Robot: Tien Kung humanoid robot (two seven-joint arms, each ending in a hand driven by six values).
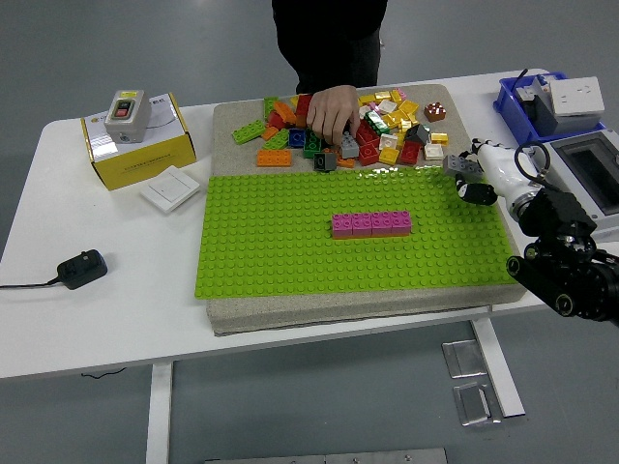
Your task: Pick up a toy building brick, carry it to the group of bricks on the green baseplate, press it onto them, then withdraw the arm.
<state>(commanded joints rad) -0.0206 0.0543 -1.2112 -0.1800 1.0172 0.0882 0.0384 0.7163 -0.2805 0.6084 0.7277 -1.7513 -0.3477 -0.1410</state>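
- The right hand (471, 176) hovers at the right edge of the green baseplate (280, 261), its fingers (476, 192) curled round what looks like a small grey brick (456, 163); the grip itself is partly hidden, so how firmly it is held I cannot tell.
- The target, a row of pink bricks (371, 224) seated mid-baseplate, lies well to the fingers' left and a little nearer the robot.
- The loose brick pile (387, 130) sits on the beige mat just beyond and left of the fingers; a person's hand (332, 111) is reaching into it from the far side of the worktop (116, 290).
- The left arm is out of view.
- Judged progress: the grasp appears done, the carry barely begun. Left to do: travel across to the pink row, line the studs up, press down, release, and withdraw the arm.
- The person's hand stays clear of that path as things lie.
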